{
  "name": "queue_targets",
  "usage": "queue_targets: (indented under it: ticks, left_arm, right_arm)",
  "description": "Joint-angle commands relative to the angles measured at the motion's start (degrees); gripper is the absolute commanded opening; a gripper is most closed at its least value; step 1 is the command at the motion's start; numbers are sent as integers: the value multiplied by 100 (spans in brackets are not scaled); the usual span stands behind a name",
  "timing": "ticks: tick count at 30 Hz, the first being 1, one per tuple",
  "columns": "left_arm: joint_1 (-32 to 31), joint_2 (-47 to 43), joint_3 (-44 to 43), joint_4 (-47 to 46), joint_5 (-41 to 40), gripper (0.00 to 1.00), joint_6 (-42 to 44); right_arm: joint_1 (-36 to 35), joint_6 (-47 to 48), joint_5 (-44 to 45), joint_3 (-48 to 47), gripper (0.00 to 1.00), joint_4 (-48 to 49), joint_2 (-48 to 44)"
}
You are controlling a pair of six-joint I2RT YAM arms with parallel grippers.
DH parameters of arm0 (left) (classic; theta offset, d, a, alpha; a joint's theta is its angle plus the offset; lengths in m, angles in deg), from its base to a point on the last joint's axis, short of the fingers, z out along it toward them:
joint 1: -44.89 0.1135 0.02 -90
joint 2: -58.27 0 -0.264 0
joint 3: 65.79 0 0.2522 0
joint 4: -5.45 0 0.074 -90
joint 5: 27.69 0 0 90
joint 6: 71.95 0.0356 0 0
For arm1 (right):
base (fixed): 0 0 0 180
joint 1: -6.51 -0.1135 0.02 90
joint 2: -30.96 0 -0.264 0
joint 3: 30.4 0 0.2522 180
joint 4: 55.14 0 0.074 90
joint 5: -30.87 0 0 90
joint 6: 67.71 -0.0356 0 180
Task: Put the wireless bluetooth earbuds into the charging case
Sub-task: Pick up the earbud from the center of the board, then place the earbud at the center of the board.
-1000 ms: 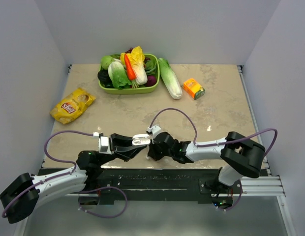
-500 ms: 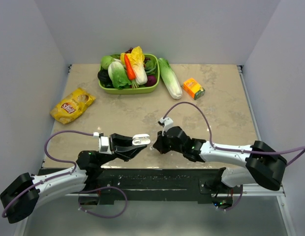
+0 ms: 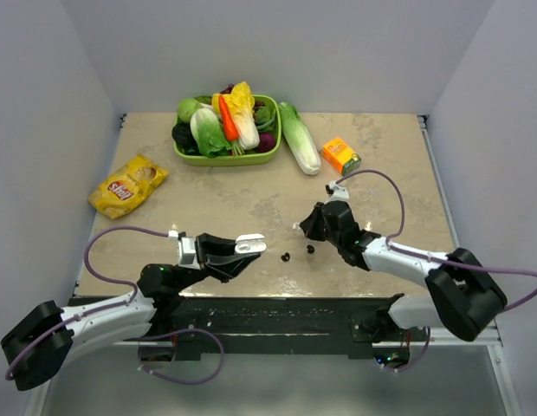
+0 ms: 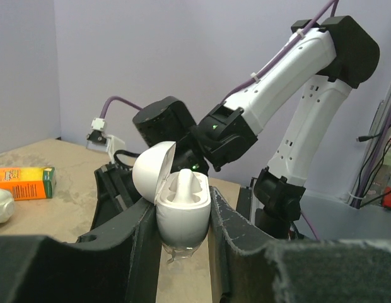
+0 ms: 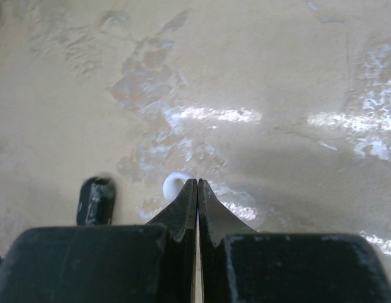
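My left gripper (image 3: 249, 246) is shut on the white charging case (image 4: 183, 208), which stands upright between the pads with its lid (image 4: 152, 170) flipped open and both wells empty. Two black earbuds (image 3: 285, 256) (image 3: 310, 250) lie on the table just right of the case. My right gripper (image 3: 305, 229) hangs low over the table beyond them, its jaws pressed together on nothing. In the right wrist view a white earbud (image 5: 175, 184) lies on the table, half hidden behind the gripper's (image 5: 197, 183) left fingertip, and a black earbud (image 5: 96, 200) lies to its left.
A green basket (image 3: 184, 154) of vegetables stands at the back. A napa cabbage (image 3: 299, 149) and an orange carton (image 3: 341, 156) lie to its right. A yellow chip bag (image 3: 127, 185) lies at the left. The right arm (image 4: 277, 82) rises behind the case.
My right gripper has drawn away from the case, to the right and farther back. Two black earbuds now show on the table where it was. The left gripper and case have barely moved.
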Motion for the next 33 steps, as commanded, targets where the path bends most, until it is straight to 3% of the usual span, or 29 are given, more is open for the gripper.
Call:
queue_targets:
  ticks: [1,10,11,16,19,23,25,27,28,29,31,33]
  left_arm:
    - [-22,-41,841,-1510,-135,0,23]
    - [-22,-313,876,-1202,-170,0,102]
    - [-22,-313,876,-1193,-179,0,110]
    - [-30,-278,894,-1211,-179,0,102]
    - [-22,-243,894,-1255,-153,0,76]
    - [-22,-208,894,-1325,-117,0,49]
    - [-22,-217,903,-1325,-109,0,40]
    - [-22,-225,903,-1308,-126,0,40]
    - [-22,-225,920,-1308,-117,0,32]
    - [-22,-225,920,-1299,-117,0,40]
    - [-22,-199,911,-1299,-109,0,31]
    - [-22,-155,912,-1325,-100,0,31]
  right_arm:
    - [344,-545,204,-357,0,379,669]
    - [442,-502,-87,-586,0,503,1540]
    - [451,-511,-96,-586,3,503,1558]
    - [451,-502,-87,-489,39,380,1418]
    - [451,-493,1,-428,49,248,1207]
    - [460,-327,54,-357,51,37,768]
    - [459,-107,167,-313,50,-103,496]
    - [451,209,273,-225,36,-130,398]
    - [459,332,308,-225,26,-209,380]
    - [460,542,431,-225,9,-253,398]
    - [460,693,554,-225,0,-280,459]
    - [460,851,677,-278,0,-253,643]
